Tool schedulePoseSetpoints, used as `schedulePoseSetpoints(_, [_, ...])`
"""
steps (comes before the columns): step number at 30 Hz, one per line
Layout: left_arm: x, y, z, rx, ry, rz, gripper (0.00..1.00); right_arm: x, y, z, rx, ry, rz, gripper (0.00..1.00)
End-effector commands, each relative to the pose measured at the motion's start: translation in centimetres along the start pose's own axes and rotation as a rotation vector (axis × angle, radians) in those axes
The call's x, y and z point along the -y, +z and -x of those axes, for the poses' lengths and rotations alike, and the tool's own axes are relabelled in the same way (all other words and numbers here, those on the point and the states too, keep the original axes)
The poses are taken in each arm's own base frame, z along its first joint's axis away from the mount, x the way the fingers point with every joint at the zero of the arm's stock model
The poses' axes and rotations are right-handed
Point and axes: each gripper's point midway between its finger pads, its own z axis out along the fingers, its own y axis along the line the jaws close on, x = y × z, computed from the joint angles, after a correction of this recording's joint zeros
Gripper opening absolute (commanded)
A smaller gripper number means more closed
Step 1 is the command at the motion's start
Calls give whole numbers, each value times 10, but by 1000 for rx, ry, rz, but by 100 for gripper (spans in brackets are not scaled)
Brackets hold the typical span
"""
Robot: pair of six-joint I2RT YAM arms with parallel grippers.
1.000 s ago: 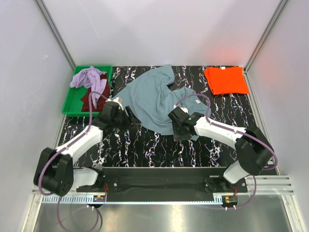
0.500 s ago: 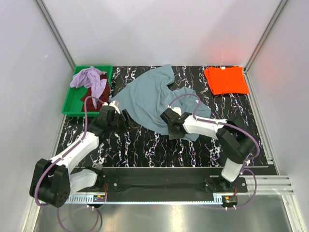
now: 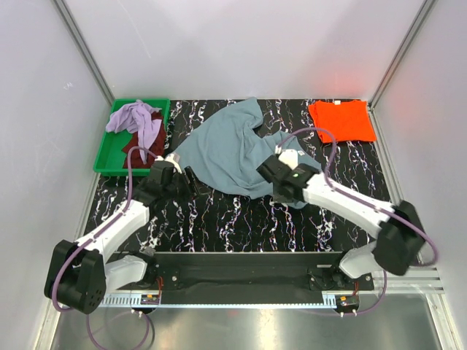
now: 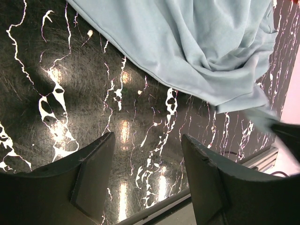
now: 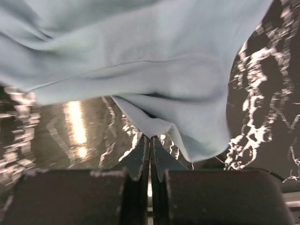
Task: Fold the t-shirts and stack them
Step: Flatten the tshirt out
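Top external view shows the soft blue-grey cloth t-shirt (image 3: 226, 149) lying crumpled in the middle of the black marbled table (image 3: 241, 219); the right gripper (image 5: 150, 138) pinches its near edge, the left gripper (image 4: 147, 138) hangs open beside it

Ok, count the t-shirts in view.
4: blue-grey cloth shirt crumpled mid-table; orange shirt folded far right; lavender shirt and maroon shirt in the green plastic tray. Others may hide underneath.

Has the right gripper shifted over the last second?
Yes. In the top view the right gripper has slid right, toward the orange shirt, and is now shut on the blue-grey shirt's edge.
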Motion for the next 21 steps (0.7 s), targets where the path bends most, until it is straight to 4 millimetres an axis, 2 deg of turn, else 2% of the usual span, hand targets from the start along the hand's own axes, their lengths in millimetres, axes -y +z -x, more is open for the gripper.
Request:
schedulePoseSetpoints(1, [13,-5,12,48,22,-49,64,19,-42,26,94,62,-11,0])
schedulePoseSetpoints(5, [11,-4,10,45,19,-50,64,41,-71,33,120,95,-33,0])
schedulePoseSetpoints(9, [8,-2,7,34,17,-42,64,57,-107,54,200,139,-6,0])
schedulePoseSetpoints(12, [10,-2,5,19,23,-49,64,72,-115,61,232,146,-30,0])
schedulePoseSetpoints(14, [12,-2,7,20,22,-50,64,75,-109,63,229,154,-32,0])
schedulePoseSetpoints(15, [12,-3,7,17,23,-49,64,74,-101,57,208,140,-36,0])
schedulePoseSetpoints(19, [12,-6,8,28,23,-44,64,42,-72,43,147,108,74,0])
schedulePoseSetpoints(21, [11,-8,7,31,19,-39,64,40,-55,31,114,97,62,0])
